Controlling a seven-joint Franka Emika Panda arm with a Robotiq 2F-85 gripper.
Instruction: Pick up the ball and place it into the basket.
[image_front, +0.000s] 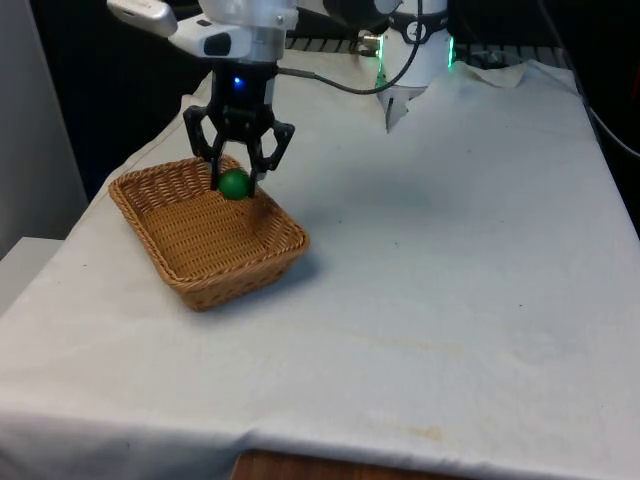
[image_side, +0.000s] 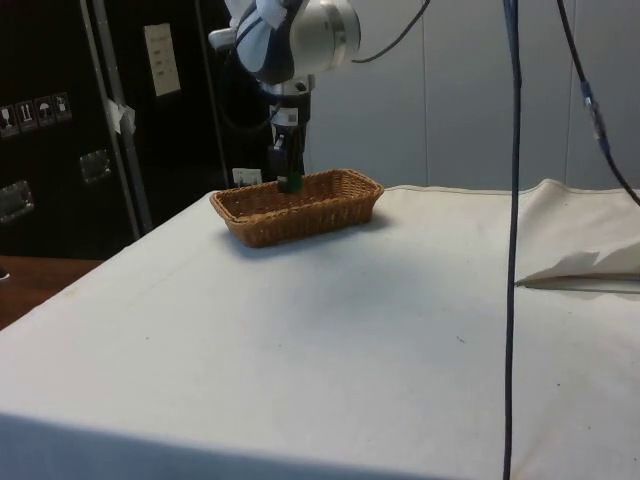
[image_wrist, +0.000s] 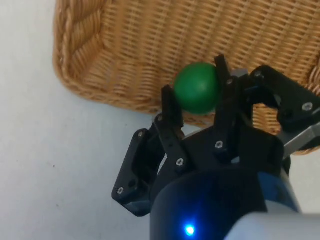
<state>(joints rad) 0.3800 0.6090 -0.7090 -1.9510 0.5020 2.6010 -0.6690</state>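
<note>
A small green ball (image_front: 234, 184) hangs between the fingers of my black gripper (image_front: 236, 178), which is shut on it. The ball (image_wrist: 196, 88) sits just above the far rim of a woven wicker basket (image_front: 200, 288), about midway along one long side. The basket stands on the white cloth at the front view's left. From the side, the ball (image_side: 290, 183) shows at rim height of the basket (image_side: 300, 212), with the gripper (image_side: 289, 176) coming down from above. In the wrist view the gripper (image_wrist: 194, 77) has one finger on each side of the ball, over the basket rim (image_wrist: 100, 95).
White cloth (image_front: 440, 280) spreads wide to the front view's right of the basket. The table's edge runs close by the basket's left side. A folded rise in the cloth (image_side: 585, 262) and hanging cables (image_side: 514, 200) show in the side view.
</note>
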